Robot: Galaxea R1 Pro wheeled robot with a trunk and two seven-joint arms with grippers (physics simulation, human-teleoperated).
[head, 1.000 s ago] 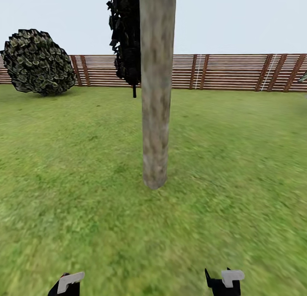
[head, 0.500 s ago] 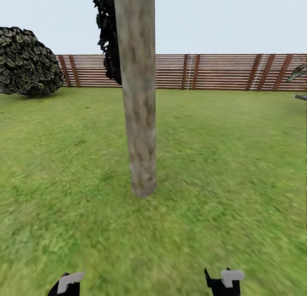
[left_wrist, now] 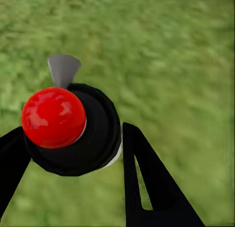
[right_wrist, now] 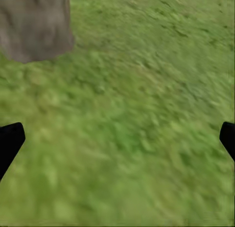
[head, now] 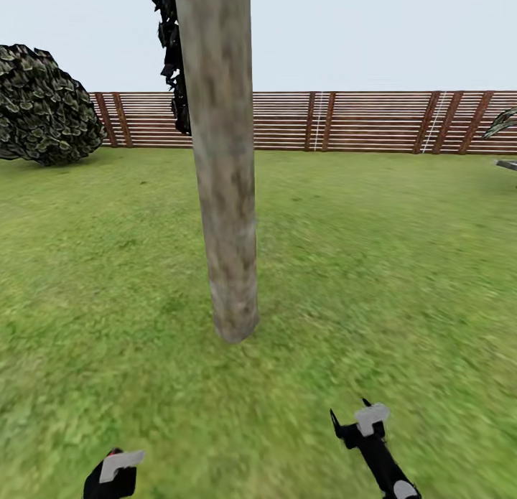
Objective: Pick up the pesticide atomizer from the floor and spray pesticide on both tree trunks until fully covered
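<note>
A green grass lawn [head: 373, 269] is stretching from the foreground back to a brown slatted wooden fence [head: 359, 120] that is closing it off. A thick grey-tan tree trunk [head: 222, 197] is standing upright on the grass, left of centre. A dark round bush [head: 43, 108] is sitting on the lawn at the far left, just before the fence.

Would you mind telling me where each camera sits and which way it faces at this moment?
Head view: on the robot's head, looking forward and down across the lawn at the tree trunk and fence; left gripper and right gripper show low.
Left wrist view: on the left arm, looking down its fingers at the atomizer over grass.
Right wrist view: on the right arm, facing grass and trunk base.
Head and right wrist views share the trunk.
</note>
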